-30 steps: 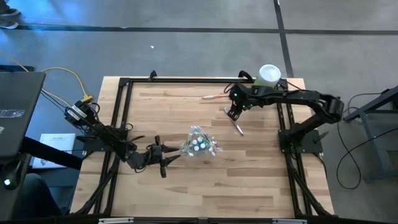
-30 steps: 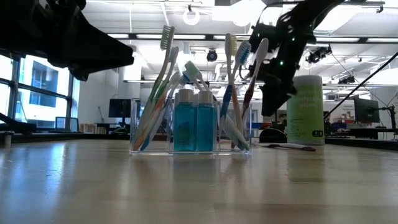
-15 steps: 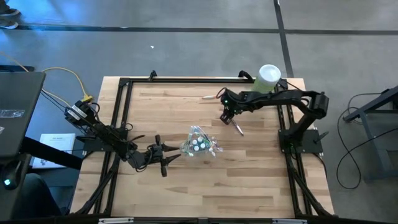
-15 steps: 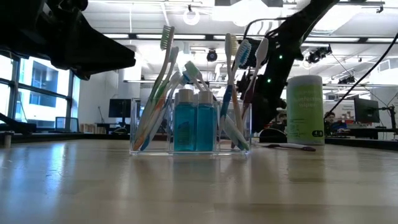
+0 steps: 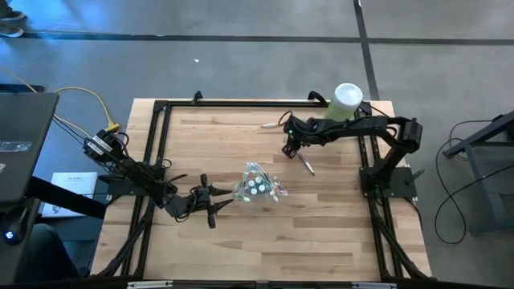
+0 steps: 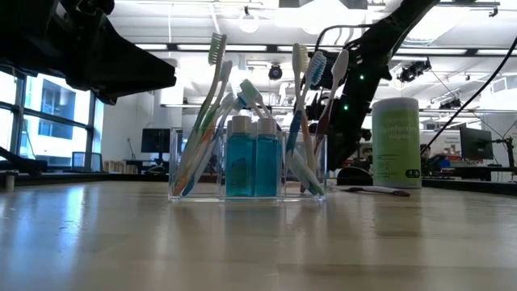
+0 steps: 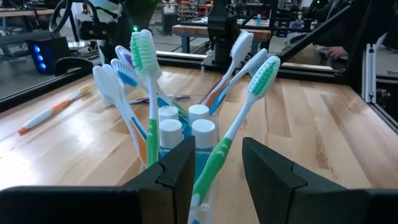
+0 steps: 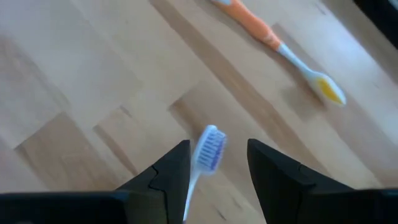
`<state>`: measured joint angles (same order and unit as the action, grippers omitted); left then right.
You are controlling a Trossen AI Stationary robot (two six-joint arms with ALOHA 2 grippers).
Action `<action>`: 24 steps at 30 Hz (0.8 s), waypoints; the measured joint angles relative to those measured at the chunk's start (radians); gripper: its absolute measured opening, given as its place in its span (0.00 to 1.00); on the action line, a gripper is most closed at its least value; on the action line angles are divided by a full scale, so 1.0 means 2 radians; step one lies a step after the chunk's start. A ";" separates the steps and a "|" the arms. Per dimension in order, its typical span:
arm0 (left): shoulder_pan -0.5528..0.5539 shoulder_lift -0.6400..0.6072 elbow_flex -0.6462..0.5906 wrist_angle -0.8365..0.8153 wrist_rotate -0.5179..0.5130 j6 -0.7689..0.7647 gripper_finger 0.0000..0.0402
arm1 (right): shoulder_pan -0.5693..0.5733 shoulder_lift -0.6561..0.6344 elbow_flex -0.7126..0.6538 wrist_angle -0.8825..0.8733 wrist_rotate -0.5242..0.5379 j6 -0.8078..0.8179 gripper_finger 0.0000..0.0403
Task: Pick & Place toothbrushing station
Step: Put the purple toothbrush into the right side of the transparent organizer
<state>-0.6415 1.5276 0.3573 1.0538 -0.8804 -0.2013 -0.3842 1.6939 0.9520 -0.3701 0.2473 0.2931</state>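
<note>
The toothbrushing station, a clear cup [image 5: 255,186] [image 6: 246,174] holding several toothbrushes and blue white-capped tubes [image 7: 180,134], stands on its base at the table's middle. My left gripper [image 5: 225,199] [image 7: 217,162] is level and open just left of the cup, its fingertips short of the wall. A loose toothbrush [image 5: 307,166] [image 8: 208,149] with blue bristles lies flat on the table. My right gripper [image 5: 289,150] [image 8: 217,162] slants down over its head end, open, one finger on either side of the head.
An orange toothbrush [image 5: 273,125] [image 8: 273,37] lies toward the far edge, beyond my right gripper. A tall pale-green canister [image 5: 347,98] [image 6: 396,141] with a white lid stands at the far right corner. A black frame [image 5: 161,108] rims the wooden top.
My right gripper has come down and a little toward the table's left, ending low over the head of the loose toothbrush, which has stayed where it lay. Most of that move fell in the first half second.
</note>
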 joint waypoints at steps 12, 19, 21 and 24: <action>0.000 0.000 0.000 -0.003 0.002 -0.004 0.32 | 0.006 0.028 0.000 0.008 0.007 0.001 0.37; 0.000 0.000 0.000 -0.004 0.011 -0.004 0.32 | 0.010 0.071 0.002 0.015 0.024 -0.002 0.37; 0.000 0.000 0.000 -0.004 0.016 -0.004 0.32 | 0.010 0.074 0.003 0.016 0.028 -0.009 0.37; 0.000 0.000 0.000 -0.004 0.020 -0.004 0.32 | 0.010 0.075 0.002 0.016 0.031 -0.017 0.33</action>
<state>-0.6415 1.5276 0.3573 1.0459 -0.8399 -0.2097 -0.3644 1.8439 0.9568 -0.3382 0.3089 0.2591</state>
